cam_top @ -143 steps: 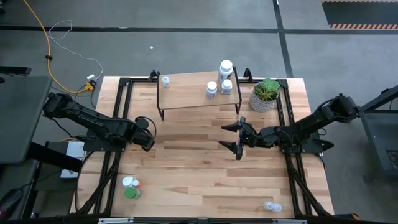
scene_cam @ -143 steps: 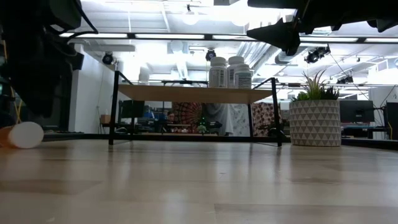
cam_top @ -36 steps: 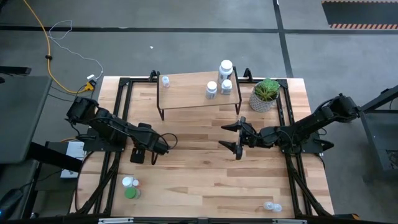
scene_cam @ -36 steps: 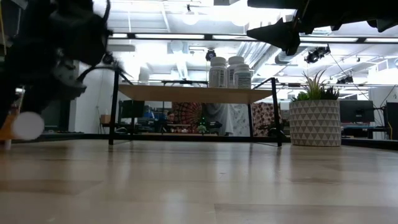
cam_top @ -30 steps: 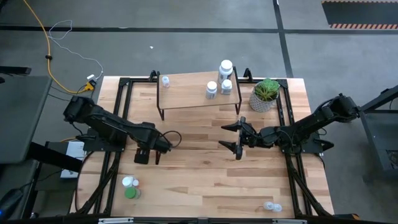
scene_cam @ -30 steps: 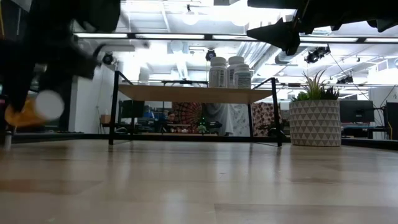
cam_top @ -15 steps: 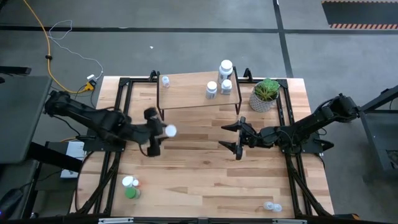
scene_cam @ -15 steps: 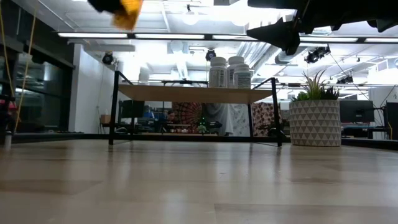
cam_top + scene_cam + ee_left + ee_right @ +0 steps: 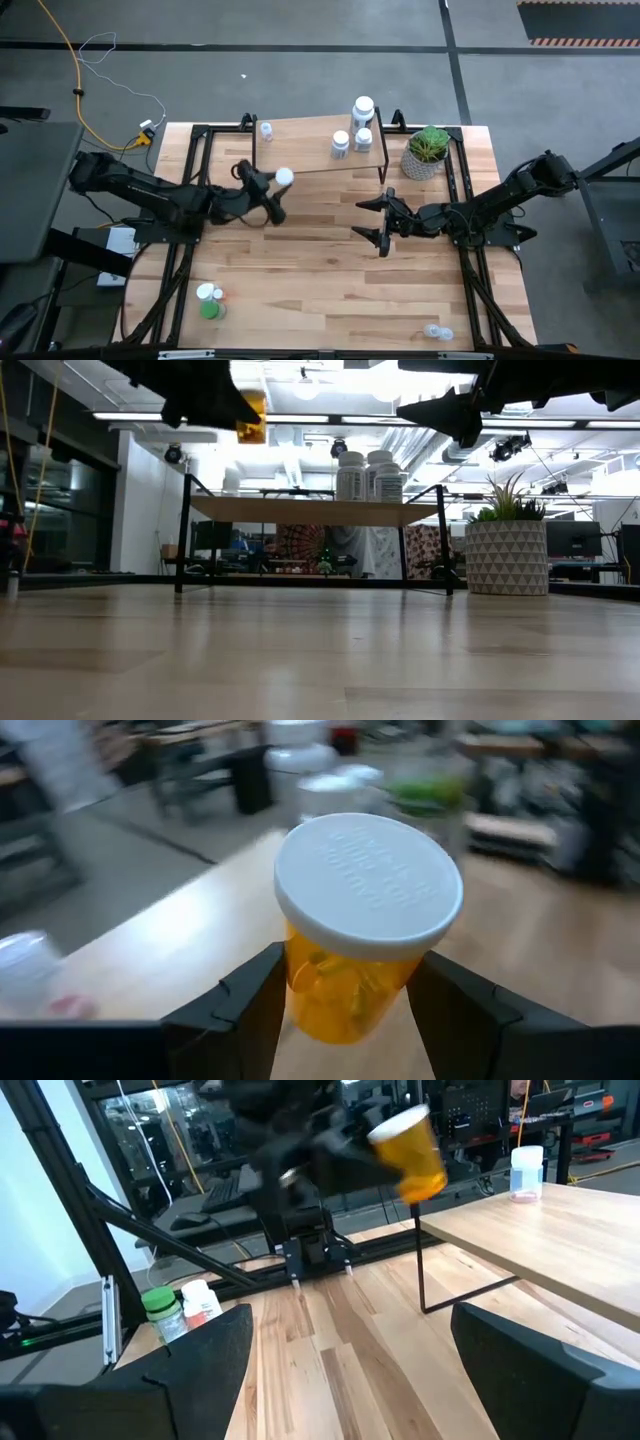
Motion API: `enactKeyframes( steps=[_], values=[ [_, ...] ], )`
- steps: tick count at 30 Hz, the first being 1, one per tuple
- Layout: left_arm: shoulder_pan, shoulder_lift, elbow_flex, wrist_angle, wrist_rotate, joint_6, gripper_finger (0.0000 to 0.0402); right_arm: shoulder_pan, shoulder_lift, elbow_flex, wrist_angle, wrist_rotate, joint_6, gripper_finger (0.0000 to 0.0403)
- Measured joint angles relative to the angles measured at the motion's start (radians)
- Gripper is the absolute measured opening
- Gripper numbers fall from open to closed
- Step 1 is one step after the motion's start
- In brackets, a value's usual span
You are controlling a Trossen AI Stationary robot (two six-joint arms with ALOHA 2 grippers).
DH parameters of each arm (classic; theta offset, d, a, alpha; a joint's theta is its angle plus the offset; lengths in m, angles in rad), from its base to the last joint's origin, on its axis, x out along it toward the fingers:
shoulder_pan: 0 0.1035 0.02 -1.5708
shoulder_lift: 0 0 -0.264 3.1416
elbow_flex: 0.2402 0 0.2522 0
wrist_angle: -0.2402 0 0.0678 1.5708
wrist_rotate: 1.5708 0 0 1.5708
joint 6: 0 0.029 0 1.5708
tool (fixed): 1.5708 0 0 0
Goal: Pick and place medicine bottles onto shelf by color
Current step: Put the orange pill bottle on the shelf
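Note:
My left gripper (image 9: 276, 190) is shut on an orange medicine bottle (image 9: 352, 982) with a white cap (image 9: 284, 177). It holds the bottle in the air just in front of the shelf's near left leg. The shelf (image 9: 310, 150) has a light wooden top on black legs. Three white bottles (image 9: 362, 110) stand on its right end and a small clear one (image 9: 266, 130) at its far left corner. My right gripper (image 9: 378, 220) hangs open over the table's middle, holding nothing. My left gripper pinches the orange bottle's body (image 9: 300, 988) just below the cap, one finger on each side. The fingers (image 9: 245, 1010) come nearly level from the table's left. The bottle is lifted clear of the table, nearly upright with its cap on top.
A green bottle (image 9: 210, 311) and a white one (image 9: 207, 293) stand at the table's near left. Another bottle (image 9: 437, 332) lies at the near right edge. A potted plant (image 9: 428, 152) stands to the right of the shelf.
My left gripper has risen from low over the table's left side with the orange bottle. It has gone toward the far edge and the shelf and tipped from pointing down to nearly level. The bottle, lifted clear, now stands cap up.

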State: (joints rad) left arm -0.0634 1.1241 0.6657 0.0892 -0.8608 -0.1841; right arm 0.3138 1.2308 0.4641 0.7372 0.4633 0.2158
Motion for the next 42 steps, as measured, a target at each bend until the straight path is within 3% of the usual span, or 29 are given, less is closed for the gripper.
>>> enactKeyframes(
  steps=[9,17,28,42],
  values=[
    [0.211,0.011,0.001,-0.052,-0.033,-0.187,0.0184,0.0,0.0,0.0,0.001,0.002,0.0,0.0332],
    [0.363,0.032,0.001,-0.125,0.169,-0.293,0.0184,0.0,0.0,0.0,0.001,0.004,-0.007,0.0332],
    [0.411,0.112,0.033,-0.173,0.156,-0.247,0.0184,0.0,0.0,-0.001,0.001,0.003,-0.015,0.0332],
    [0.41,0.108,0.049,-0.183,0.172,-0.174,0.0185,0.0,0.0,-0.001,0.0,0.003,-0.015,0.0332]
  ],
)
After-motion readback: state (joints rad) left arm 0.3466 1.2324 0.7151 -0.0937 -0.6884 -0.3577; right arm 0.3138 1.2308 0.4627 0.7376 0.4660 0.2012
